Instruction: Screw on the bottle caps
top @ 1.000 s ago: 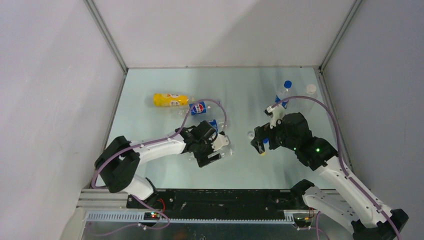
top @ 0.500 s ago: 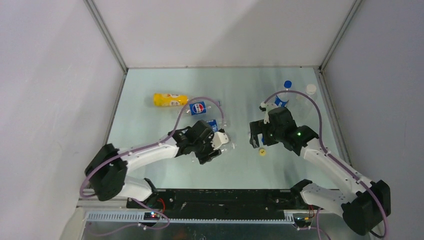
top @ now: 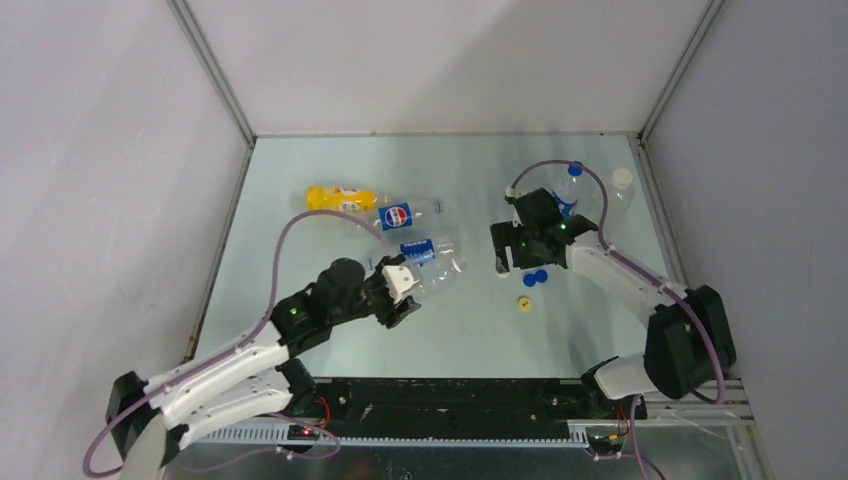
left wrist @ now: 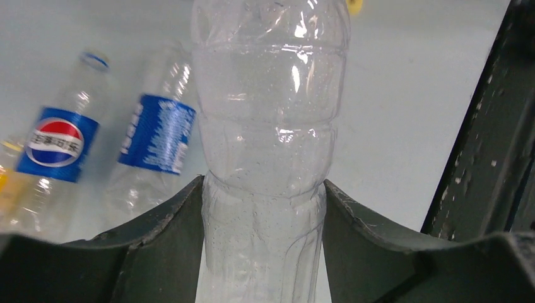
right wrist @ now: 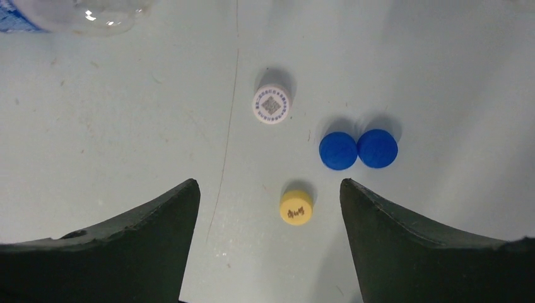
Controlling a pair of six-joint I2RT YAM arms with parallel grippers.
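From above, the yellow cap (top: 524, 304) lies loose on the table (top: 330, 160), with two blue caps (top: 536, 277) just beyond it. The right gripper (top: 510, 262) hangs above and a little left of these. Far to the upper right of the yellow cap stand a blue-capped bottle (top: 572, 185) and a white-capped bottle (top: 622, 186), both seemingly finished. Well to the cap's left, the left gripper (top: 403, 292) holds an unlabelled clear bottle (top: 430, 284). Beyond it lie a blue-labelled bottle (top: 425, 250), a Pepsi bottle (top: 400, 214) and, farthest off, a yellow bottle (top: 340, 198).

In the left wrist view, the left gripper (left wrist: 264, 189) is clenched on the unlabelled clear bottle (left wrist: 268, 126), a finger pressed against each side. The bottle points toward a yellow scrap at the top edge, likely the yellow cap. The blue-labelled bottle (left wrist: 158, 132) and Pepsi bottle (left wrist: 57, 142) lie to its left, with no cap visible on either.

In the right wrist view, the right gripper (right wrist: 268, 188) is spread wide and grasps nothing. The yellow cap (right wrist: 296, 207) sits on the table between its fingers. The white cap (right wrist: 271, 104) lies farther ahead, and the two blue caps (right wrist: 357, 149), touching each other, lie to the yellow cap's upper right.

As a judgement, two bottles are done. Four loose caps match four bottles that look uncapped, and no cap has been picked up yet.
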